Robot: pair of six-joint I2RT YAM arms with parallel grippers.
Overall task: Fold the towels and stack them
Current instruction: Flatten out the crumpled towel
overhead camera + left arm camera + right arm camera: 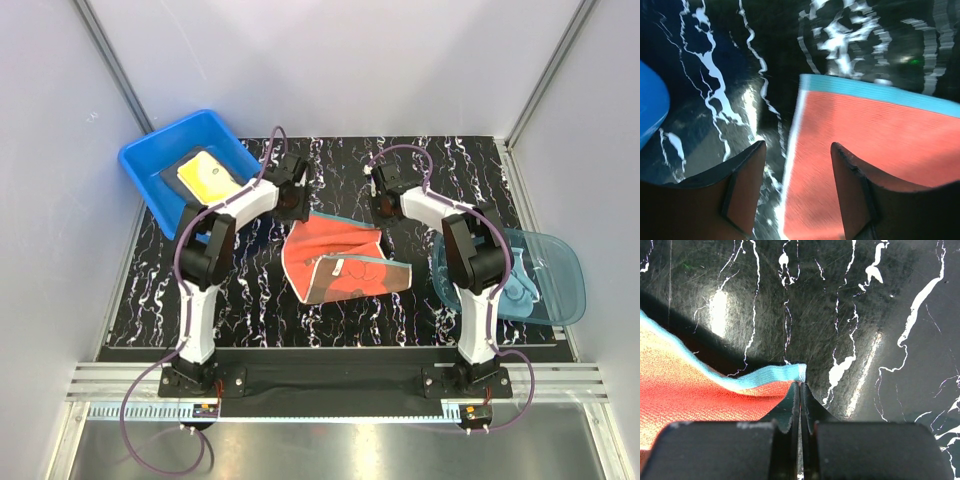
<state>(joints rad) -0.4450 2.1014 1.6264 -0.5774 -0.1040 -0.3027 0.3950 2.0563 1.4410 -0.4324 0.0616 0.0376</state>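
An orange-red towel [330, 245] with a teal border lies partly folded mid-table, a brown lettered flap [362, 275] showing at its near side. My right gripper [383, 208] is shut on the towel's far right corner; in the right wrist view its jaws [800, 385] pinch the teal-edged cloth [700, 390]. At the far left corner my left gripper [293, 205] is open. The left wrist view has it [797, 165] straddling the towel's [880, 125] pale left edge, not closed on it. A yellow towel [205, 175] lies on a dark one [170, 178] in the tub.
The blue plastic tub [150, 165] stands at the back left, close behind the left arm. A translucent teal bowl [560, 270] at the right edge holds a light blue towel [517, 290]. The black marbled table [250, 300] has white walls on three sides.
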